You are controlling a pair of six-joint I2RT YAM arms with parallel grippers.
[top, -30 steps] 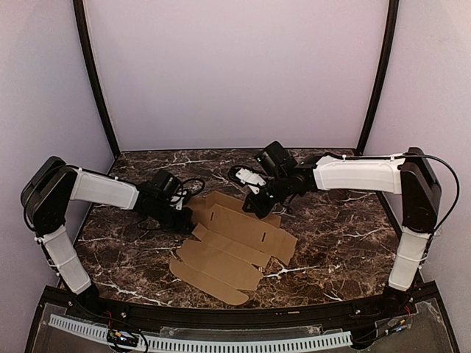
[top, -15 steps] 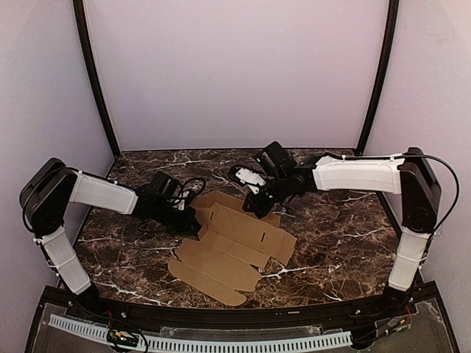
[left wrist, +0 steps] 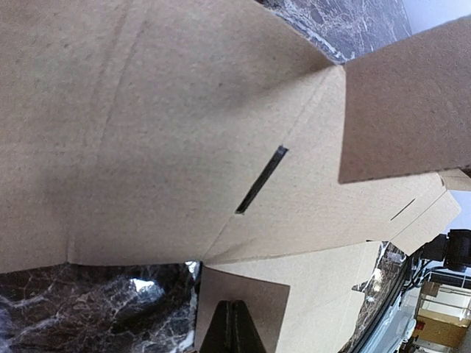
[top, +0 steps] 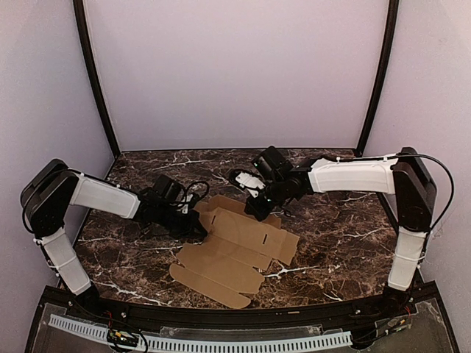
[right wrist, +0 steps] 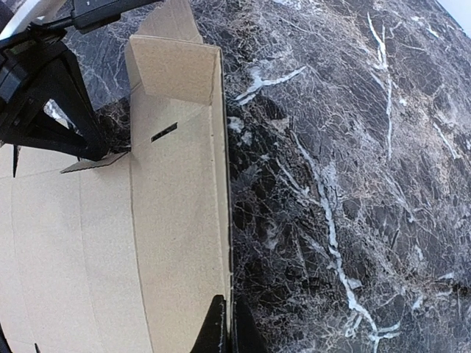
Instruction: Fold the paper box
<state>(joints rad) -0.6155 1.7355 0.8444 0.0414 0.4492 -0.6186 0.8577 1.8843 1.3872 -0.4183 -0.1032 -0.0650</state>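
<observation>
The paper box is a tan die-cut cardboard sheet lying mostly flat on the dark marble table, its far panels raised. My left gripper is at the sheet's left edge, shut and pressing against a small side flap. My right gripper is at the sheet's far edge, shut on the upright far panel's rim. In the left wrist view the sheet fills the frame, with a slot cut in it. In the right wrist view the panel stands on edge, and the left gripper shows at its far end.
The marble table is bounded by pale purple walls and two black corner posts. A black front rail with a white strip runs along the near edge. Cables hang at the left arm's wrist.
The left gripper has moved right and slightly nearer, pushing the sheet's left flap inward. The sheet has shifted a little to the right. The right gripper has edged down, holding the far panel.
</observation>
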